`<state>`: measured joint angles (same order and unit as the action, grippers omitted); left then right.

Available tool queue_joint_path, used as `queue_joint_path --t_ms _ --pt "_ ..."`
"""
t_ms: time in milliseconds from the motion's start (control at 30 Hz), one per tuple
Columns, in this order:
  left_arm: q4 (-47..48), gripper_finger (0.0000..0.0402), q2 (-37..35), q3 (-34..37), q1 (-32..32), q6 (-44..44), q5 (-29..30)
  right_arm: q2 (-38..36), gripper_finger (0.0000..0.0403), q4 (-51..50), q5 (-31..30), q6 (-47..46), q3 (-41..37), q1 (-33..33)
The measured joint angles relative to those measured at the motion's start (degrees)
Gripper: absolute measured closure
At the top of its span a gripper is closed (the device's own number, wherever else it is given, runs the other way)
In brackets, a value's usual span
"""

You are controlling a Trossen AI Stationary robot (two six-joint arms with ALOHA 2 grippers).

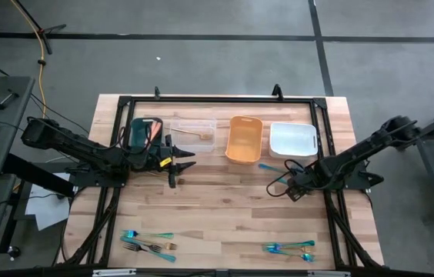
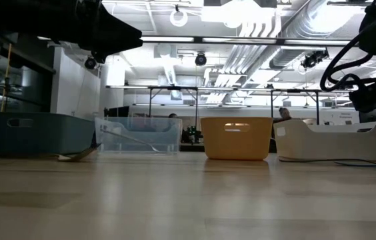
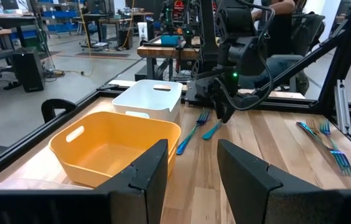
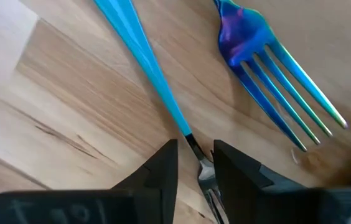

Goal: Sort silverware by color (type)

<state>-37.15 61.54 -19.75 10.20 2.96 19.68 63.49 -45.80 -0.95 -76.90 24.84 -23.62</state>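
One teal-handled fork lies between the right gripper, seemingly ungripped.

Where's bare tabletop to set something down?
Free: the wide middle strip between the bin row, teal bin to white bin, and the near-edge fork clusters, plus the gap between those clusters. Crowded: beside the right gripper, over a teal-handled fork.
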Motion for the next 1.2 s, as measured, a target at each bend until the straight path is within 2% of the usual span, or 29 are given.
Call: queue_joint_path --t_ms 267,433,533,633,900,1033,1133,1200 --pt "0.05 0.027 0.0 0.02 0.0 0.02 -0.04 5.66 0.0318 1.23 0.42 1.04 0.4 0.0" --pt "0.04 0.027 0.0 0.01 0.0 0.02 -0.04 6.66 0.0323 1.53 0.43 1.0 0.55 0.0" --pt "0.03 0.027 0.0 0.0 0.0 0.0 -0.04 6.64 0.0346 1.74 0.5 0.87 0.55 0.0" --pt "0.03 0.027 0.0 0.0 0.0 -0.02 -0.04 6.89 0.0387 1.11 0.55 1.29 1.33 0.0" --pt "0.03 0.027 0.0 0.02 -0.02 -0.04 -0.04 7.07 0.0397 -1.2 0.66 6.48 6.48 -0.11" --pt "0.03 0.027 0.0 0.02 0.0 -0.02 -0.04 7.07 0.0398 -1.63 3.59 10.62 9.99 -0.69" --pt "0.03 0.027 0.0 0.02 -0.02 -0.02 -0.02 7.03 0.0399 -0.35 4.17 15.17 12.86 -1.67" --pt "0.03 0.027 0.0 0.02 -0.02 -0.02 -0.04 7.02 0.04 4.61 3.6 19.19 14.0 -2.23"
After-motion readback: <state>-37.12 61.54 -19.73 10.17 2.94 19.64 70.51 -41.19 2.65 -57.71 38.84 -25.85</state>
